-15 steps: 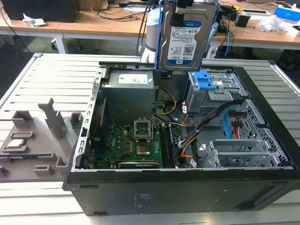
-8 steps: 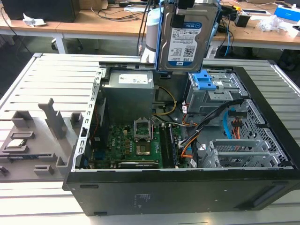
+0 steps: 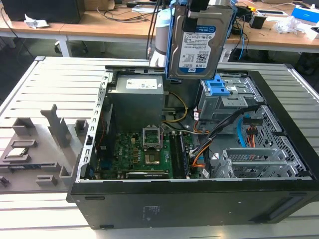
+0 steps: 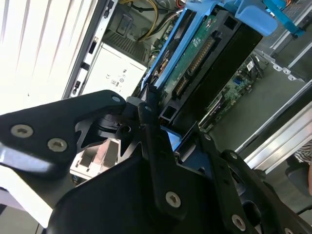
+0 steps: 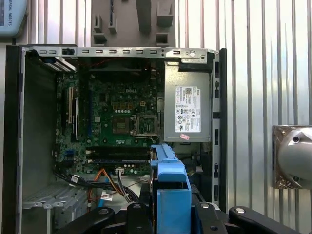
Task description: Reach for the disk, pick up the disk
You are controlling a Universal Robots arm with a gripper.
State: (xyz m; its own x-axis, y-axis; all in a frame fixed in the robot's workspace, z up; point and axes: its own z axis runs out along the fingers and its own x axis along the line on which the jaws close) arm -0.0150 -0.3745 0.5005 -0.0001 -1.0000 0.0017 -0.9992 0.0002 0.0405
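My gripper [image 4: 163, 129] has its jaws clamped on the disk [image 3: 199, 47], holding it by the blue rail above the case [image 3: 149, 209]. I judge that if this edge grip slips, the disk drops onto the board [image 3: 139, 154].

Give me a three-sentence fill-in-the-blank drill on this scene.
The tool is shut on the silver rectangular hard drive with blue plastic rails, held ___ the open black computer case.
The drive hangs ___ rather than flat, its label facing the exterior view.
The large circuit board lying inside the case is coloured ___.
Missing words: above; upright; green.
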